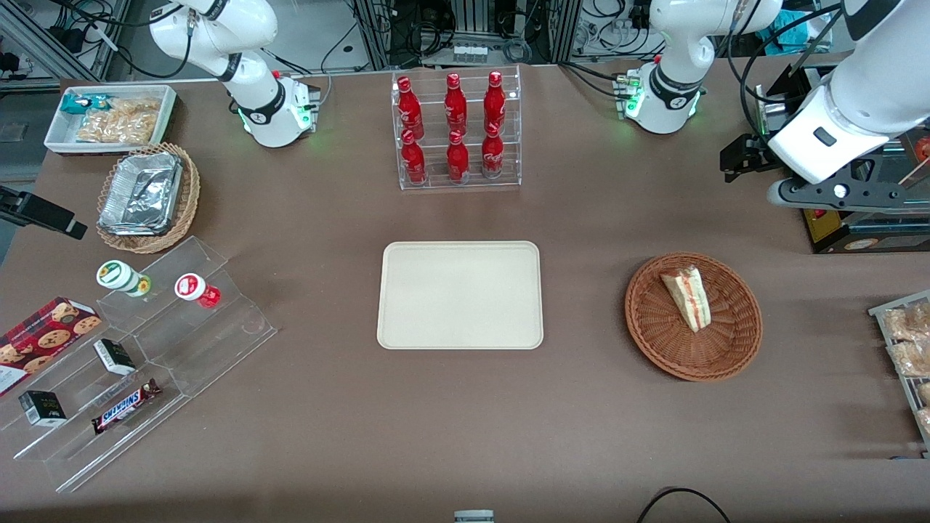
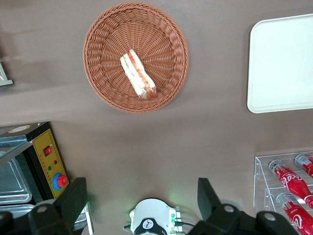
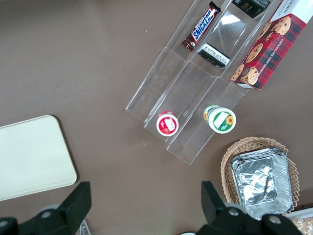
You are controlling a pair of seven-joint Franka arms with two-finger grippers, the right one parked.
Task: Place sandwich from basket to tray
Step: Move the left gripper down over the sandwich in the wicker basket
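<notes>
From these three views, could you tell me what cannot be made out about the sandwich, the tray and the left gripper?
- Sandwich: the face resting on the basket is hidden in both front and left wrist views.
- Tray: cut off by the frame edge in the left wrist view; whole only in the front view.
- Gripper: open, high above the table; in the front view the arm's own body hides the fingertips.

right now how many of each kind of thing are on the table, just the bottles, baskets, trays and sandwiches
bottles: 6, red, in the clear rack
baskets: 2, the basket holding the sandwich and the tan basket holding foil containers
trays: 1, the tray
sandwiches: 1, the sandwich
total: 10
The gripper is open, up off the table, farther from the front camera than the basket.
</notes>
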